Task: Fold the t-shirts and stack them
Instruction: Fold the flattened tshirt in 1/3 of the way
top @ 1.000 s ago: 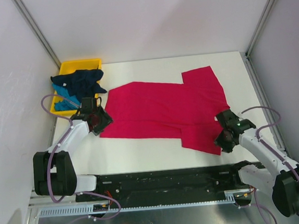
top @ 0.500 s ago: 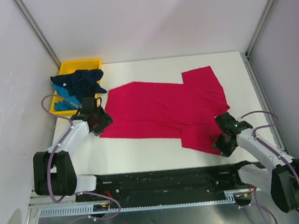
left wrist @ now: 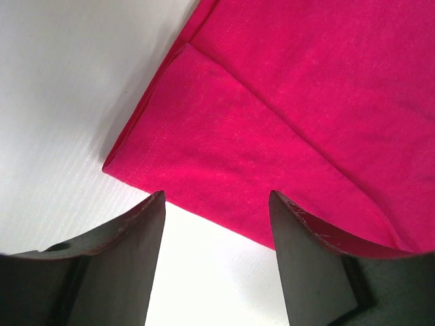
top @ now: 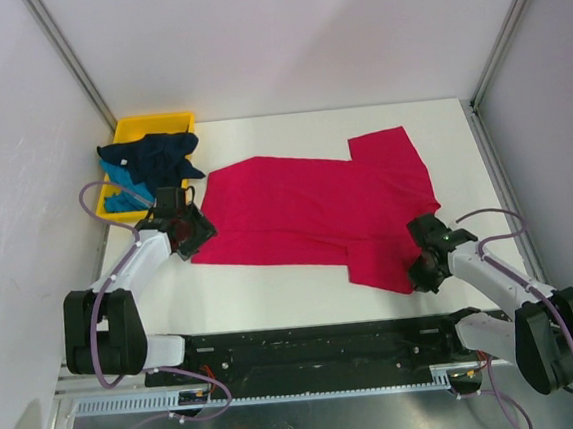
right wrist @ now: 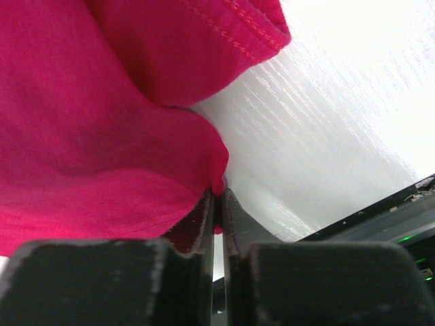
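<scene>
Folding the first shirt looks to be the step in hand, with stacking not yet begun. At far left, the yellow tray (top: 158,118) sits at the counter's (top: 273,288) back corner. It holds the navy t-shirt (top: 156,154) in a crumpled heap, draped partly over the teal t-shirt (top: 119,194); both await their turn.

Just right of the tray, the left end effector (top: 187,229) hangs low over the near-left corner of the crimson-pink t-shirt (top: 306,208). Its fingers (left wrist: 129,238) are spread, and the left wrist view shows only the shirt's edge lying between them, ungripped. A narrow strip along the edge there is already doubled over.

The crimson-pink t-shirt lies mostly flat across the middle of the counter, collar end to the right, one sleeve reaching toward the back and the other toward the near edge.

At far right, the right end effector (right wrist: 219,195) has its fingers pressed together on a small tuck of cloth at the near sleeve's (top: 381,264) edge, and the fabric bunches into a ridge above the pinch.

Next, the right fingers likely need to lift the near sleeve, while the left stay put. The right arm alone can then carry the near sleeve in over the shirt, keeping the fold line straight and not dragging the shirt.
</scene>
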